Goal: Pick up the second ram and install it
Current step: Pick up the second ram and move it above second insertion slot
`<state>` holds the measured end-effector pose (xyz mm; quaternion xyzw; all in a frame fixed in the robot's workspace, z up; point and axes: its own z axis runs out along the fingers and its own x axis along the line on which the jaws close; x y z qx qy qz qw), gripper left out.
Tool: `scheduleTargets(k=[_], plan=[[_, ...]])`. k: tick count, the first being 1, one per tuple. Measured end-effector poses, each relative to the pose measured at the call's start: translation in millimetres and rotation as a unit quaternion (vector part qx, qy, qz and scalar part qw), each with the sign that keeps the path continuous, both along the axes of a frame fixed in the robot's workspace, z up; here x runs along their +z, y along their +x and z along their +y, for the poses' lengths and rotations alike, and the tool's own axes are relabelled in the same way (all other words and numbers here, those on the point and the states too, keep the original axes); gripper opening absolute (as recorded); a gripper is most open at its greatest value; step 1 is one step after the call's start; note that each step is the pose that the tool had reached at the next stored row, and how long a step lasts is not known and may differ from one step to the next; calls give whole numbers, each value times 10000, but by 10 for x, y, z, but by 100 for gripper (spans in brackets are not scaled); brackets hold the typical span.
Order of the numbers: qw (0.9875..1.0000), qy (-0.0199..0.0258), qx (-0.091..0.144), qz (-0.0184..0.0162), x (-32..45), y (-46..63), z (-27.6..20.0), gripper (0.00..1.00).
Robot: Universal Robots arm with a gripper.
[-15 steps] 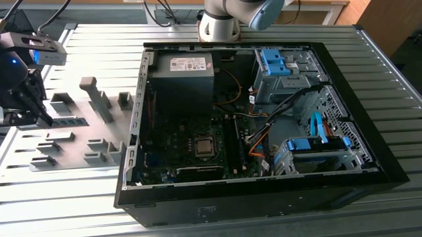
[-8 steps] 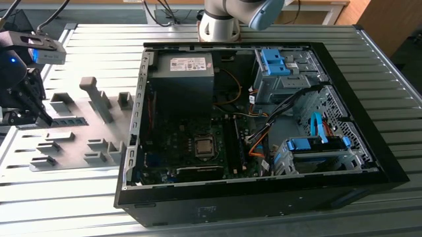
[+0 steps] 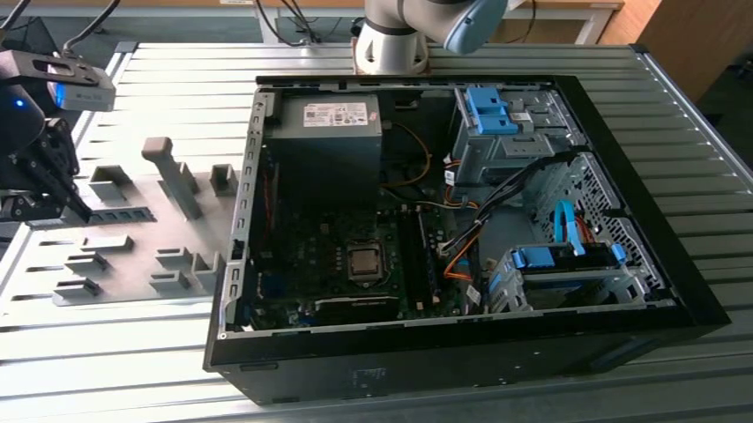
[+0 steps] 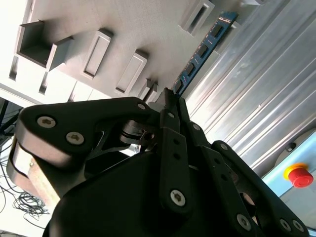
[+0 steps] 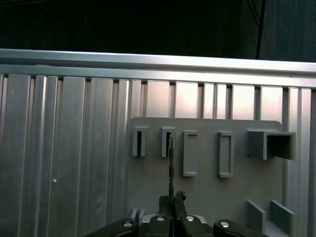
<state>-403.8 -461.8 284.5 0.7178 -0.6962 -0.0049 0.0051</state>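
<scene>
second wrist view: nearest the lens the black linkage of the pincer (image 4: 170, 101) is seen, its fingertips pressed onto the near end of the second ram (image 4: 201, 53). the chip face of the blue-green board is shown, running along the edge of the grey fixture plate (image 4: 143, 29), beside the ribbed surface (image 4: 256, 89). a red button (image 4: 299, 176) is noted at the margin.

first wrist view: the second ram (image 5: 171, 163) is presented edge-on, a thin line pinched at its end and set between fixture blocks (image 5: 190, 153). whether it is clear of the plate cannot be told.

exterior view: the pincer (image 3: 69, 207) is found at the exterior view's left, well apart from the open pc case (image 3: 471, 361). the pick-up step is judged in hand. a straight lift without twist on the thin board is judged to be called for.
</scene>
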Motion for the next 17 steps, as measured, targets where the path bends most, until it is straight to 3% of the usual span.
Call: scheduleTargets(k=[17], plan=[[10000, 0, 0, -1, 115, 0, 0, 14]])
